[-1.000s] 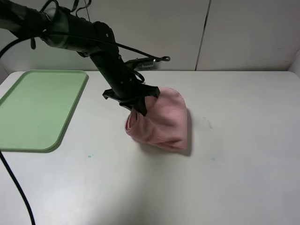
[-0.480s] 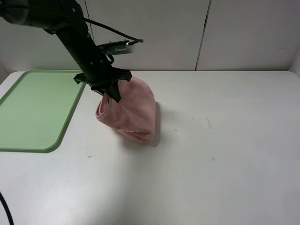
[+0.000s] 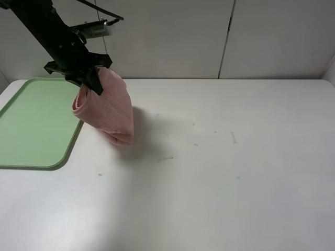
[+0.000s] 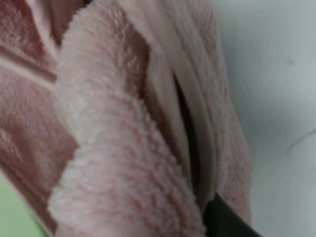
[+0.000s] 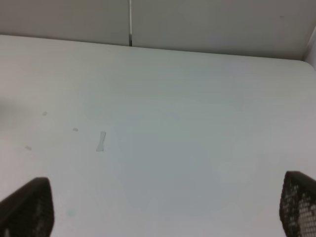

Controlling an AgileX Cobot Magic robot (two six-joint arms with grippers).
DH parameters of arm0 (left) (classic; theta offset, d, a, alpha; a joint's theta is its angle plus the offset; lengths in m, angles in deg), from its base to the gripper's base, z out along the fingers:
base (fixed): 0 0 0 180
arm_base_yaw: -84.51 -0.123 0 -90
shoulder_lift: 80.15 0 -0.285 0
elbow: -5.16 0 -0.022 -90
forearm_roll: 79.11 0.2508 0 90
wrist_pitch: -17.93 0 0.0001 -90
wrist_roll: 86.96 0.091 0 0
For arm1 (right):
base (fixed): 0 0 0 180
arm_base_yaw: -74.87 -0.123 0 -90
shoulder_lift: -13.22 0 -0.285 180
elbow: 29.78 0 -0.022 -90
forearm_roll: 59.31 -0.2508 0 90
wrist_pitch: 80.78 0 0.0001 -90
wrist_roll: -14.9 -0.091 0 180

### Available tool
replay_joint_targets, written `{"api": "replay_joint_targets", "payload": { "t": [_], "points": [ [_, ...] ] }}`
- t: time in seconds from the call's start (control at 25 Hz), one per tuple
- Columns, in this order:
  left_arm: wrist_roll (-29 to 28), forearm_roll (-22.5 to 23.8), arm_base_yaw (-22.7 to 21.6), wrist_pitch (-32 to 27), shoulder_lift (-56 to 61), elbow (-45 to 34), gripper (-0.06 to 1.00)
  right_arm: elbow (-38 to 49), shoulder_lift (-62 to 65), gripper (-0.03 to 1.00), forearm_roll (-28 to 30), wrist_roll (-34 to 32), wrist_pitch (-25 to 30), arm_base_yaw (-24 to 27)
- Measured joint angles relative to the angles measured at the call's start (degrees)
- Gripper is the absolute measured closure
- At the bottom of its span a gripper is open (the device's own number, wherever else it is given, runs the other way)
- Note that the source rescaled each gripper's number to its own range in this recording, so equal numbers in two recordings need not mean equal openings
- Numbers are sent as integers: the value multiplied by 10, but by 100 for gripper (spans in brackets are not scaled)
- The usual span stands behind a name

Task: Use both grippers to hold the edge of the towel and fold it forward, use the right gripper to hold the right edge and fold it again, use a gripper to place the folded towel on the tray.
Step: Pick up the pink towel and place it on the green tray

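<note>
The folded pink towel [image 3: 107, 111] hangs from my left gripper [image 3: 90, 79], which is shut on its upper edge just past the right rim of the light-green tray [image 3: 36, 123]. The towel's lower end droops close to the white table. Up close in the left wrist view, fluffy pink towel folds [image 4: 118, 148] fill the picture, with a black fingertip [image 4: 224, 222] showing at the edge. In the right wrist view my right gripper [image 5: 163, 207] stands open over bare table, its two black fingertips [image 5: 27, 207] far apart. The right arm does not show in the exterior high view.
The white table [image 3: 220, 172] runs right and forward of the towel, with a few small specks and a short mark [image 5: 100, 140]. A pale wall with a vertical seam [image 3: 226, 39] stands behind.
My left gripper has carried the hanging towel leftward from the table's middle to the tray's right rim, and lifted it somewhat. The right gripper has stayed open.
</note>
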State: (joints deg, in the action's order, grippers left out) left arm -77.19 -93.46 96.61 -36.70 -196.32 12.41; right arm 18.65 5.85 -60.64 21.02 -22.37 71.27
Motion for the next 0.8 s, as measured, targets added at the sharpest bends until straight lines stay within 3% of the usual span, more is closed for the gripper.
{"api": "replay_joint_targets", "payload": {
  "t": [0.24,0.8],
  "points": [
    [19,12,-46,-33,17,0,86,0,0,-3,0,0,0,0],
    [22,151,-118,-50,25,0,87,0,0,-3,0,2,0,0]
  ]
}}
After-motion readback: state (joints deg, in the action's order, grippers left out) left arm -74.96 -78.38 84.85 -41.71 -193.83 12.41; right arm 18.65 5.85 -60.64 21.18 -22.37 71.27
